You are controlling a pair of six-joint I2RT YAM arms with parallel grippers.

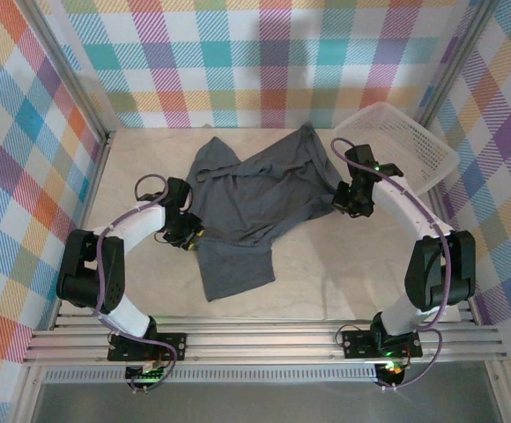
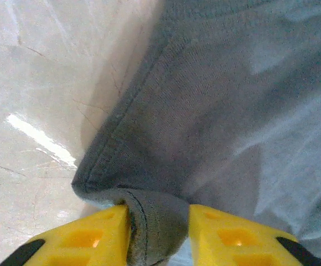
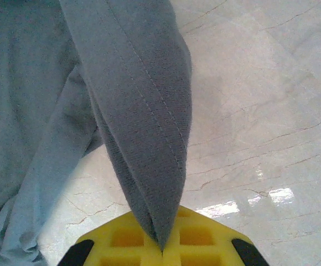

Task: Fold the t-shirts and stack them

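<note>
Here the left tool (image 2: 159, 235) pinches a bunched hem of the t-shirt (image 1: 247, 198), its fingers partly cut off. The right tool (image 3: 161, 248) clamps a folded edge, tip hidden.

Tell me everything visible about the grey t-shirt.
The t-shirt is plain dark slate-grey, thin soft knit with stitched hems, no print. It lies crumpled and unfolded on the pale marbled table, one part trailing toward the near edge. The left gripper pinches a hem fold at its left side; the right gripper is shut on a hemmed edge at its right.
</note>
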